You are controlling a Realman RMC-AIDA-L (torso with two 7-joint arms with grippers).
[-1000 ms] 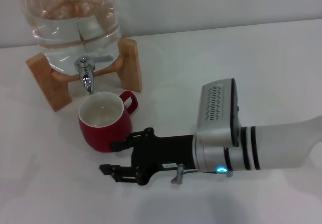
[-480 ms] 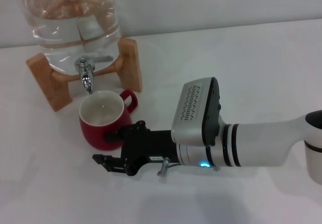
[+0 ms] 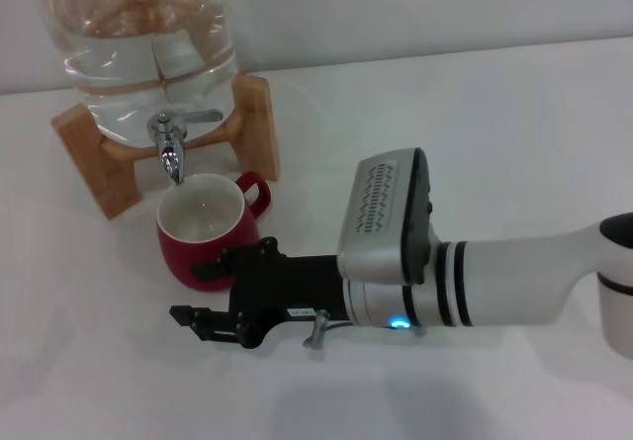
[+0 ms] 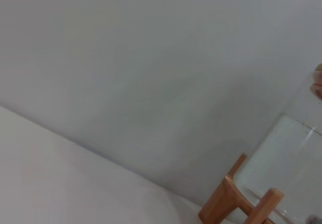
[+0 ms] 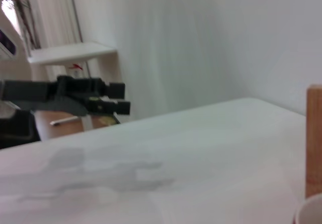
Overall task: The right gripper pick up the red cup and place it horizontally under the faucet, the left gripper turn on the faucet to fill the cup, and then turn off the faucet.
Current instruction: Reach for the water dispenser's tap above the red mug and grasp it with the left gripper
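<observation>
In the head view, the red cup [image 3: 206,232] stands upright on the white table, right under the spout of the chrome faucet [image 3: 170,148]. No stream shows from the spout. My right gripper [image 3: 195,295] is open, low over the table at the cup's near side. Its far finger lies against the cup's lower front, and nothing is between the fingers. The cup's rim [image 5: 311,211] shows in a corner of the right wrist view. Far off in that view, past the table's edge, is my left gripper [image 5: 119,99]. It is out of the head view.
The clear water jar [image 3: 148,35] rests on a wooden stand [image 3: 255,124] at the back left, against a white wall. The stand [image 4: 226,199] and jar also show in the left wrist view. The white table [image 3: 475,143] stretches to the right.
My right gripper has slid leftward along the cup's near side, and the wrist has rolled. The cup has been nudged slightly back, and the faucet has stayed put.
</observation>
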